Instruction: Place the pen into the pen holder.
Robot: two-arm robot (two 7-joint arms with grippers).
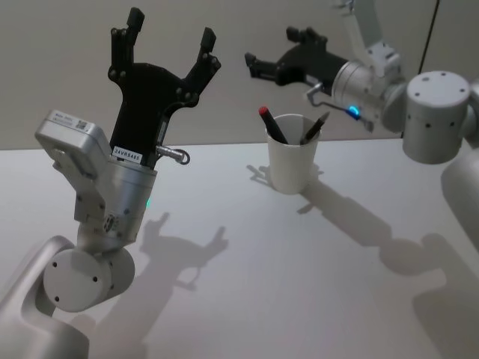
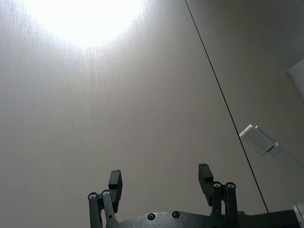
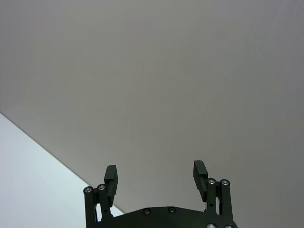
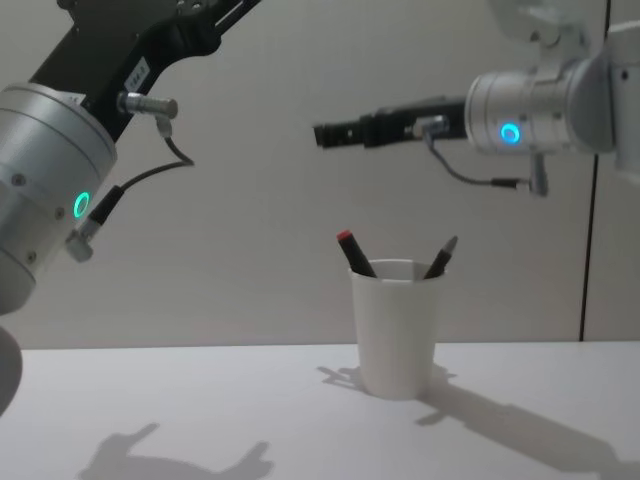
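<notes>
White paper, the pen holder point(image 1: 293, 163) stands upright on the table point(image 1: 247, 284) with a red-capped pen point(image 1: 272, 124) and a dark pen point(image 1: 315, 128) leaning inside, so the right gripper point(image 1: 271, 54) above and left gripper point(image 1: 171, 34) hang spread wide, empty.

This looks like a robot test room or a lab, not a home. The worktop point(image 1: 247, 284) is plain white and almost bare, carrying just one white paper cup point(image 1: 293, 163). Behind it stands a plain grey wall point(image 4: 260, 250) made of smooth panels, with a thin dark seam point(image 4: 592, 200) between two of them. Hard lighting casts sharp shadows.
</notes>
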